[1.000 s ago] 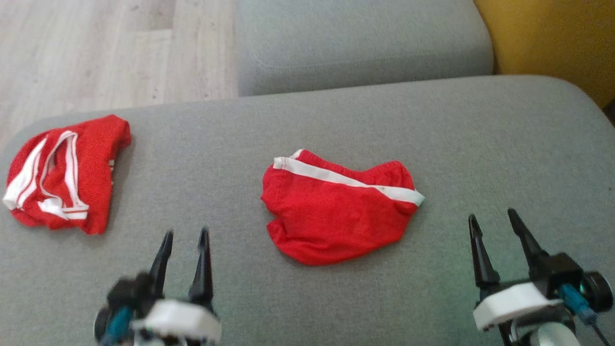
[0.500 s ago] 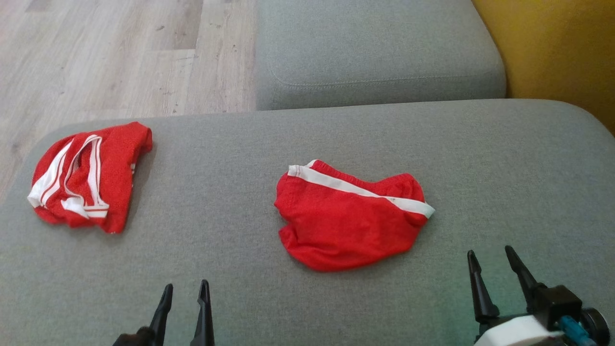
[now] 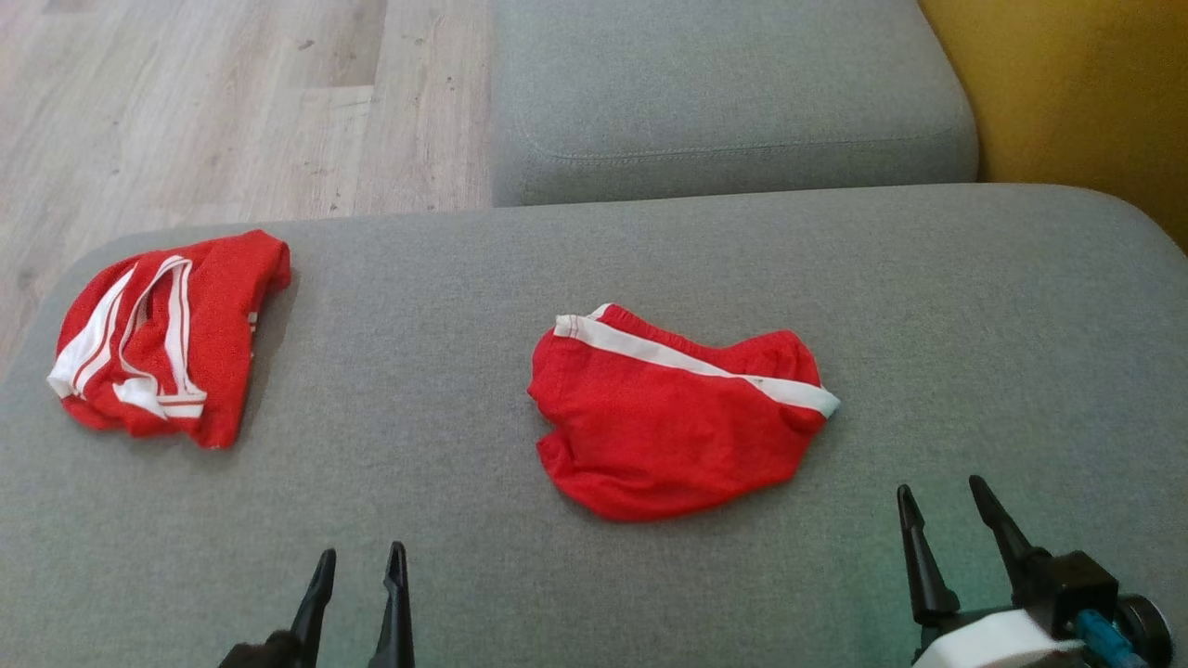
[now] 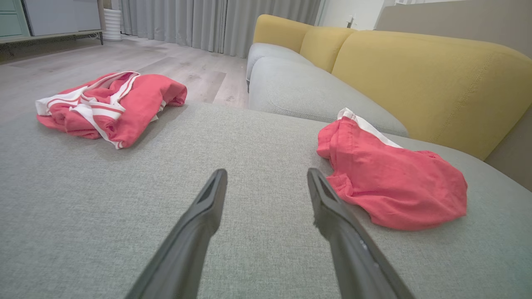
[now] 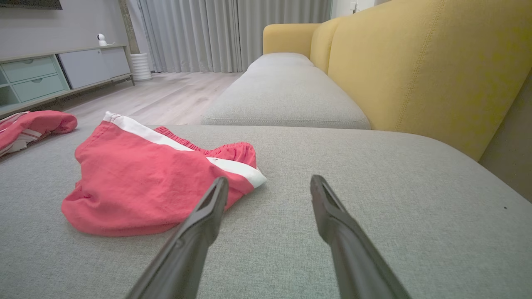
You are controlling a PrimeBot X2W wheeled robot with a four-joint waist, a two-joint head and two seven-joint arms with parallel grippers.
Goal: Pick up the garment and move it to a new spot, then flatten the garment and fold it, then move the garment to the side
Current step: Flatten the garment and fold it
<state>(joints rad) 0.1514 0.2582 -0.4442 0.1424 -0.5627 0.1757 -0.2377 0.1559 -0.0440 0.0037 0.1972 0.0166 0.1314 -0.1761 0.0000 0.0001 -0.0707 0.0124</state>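
Observation:
A crumpled red garment [image 3: 673, 422] with a white band lies in the middle of the grey sofa cushion [image 3: 974, 325]; it also appears as the garment [image 4: 390, 178] and the garment [image 5: 149, 182] in the wrist views. My left gripper [image 3: 360, 555] hovers open near the front edge, left of and nearer than the garment, with nothing between its fingers [image 4: 266, 171]. At the lower right, my right gripper [image 3: 939, 485] is open and empty, just right of the garment's banded end [image 5: 269, 178].
A second red garment [image 3: 162, 339] with white stripes lies bunched at the cushion's far left [image 4: 110, 104]. Another grey seat cushion [image 3: 724, 93] and a yellow backrest [image 3: 1077, 83] stand beyond. Wooden floor [image 3: 232, 102] lies past the left edge.
The head camera has shifted, so the whole picture sits lower and both grippers show less. Both garments lie as before and both grippers stay open.

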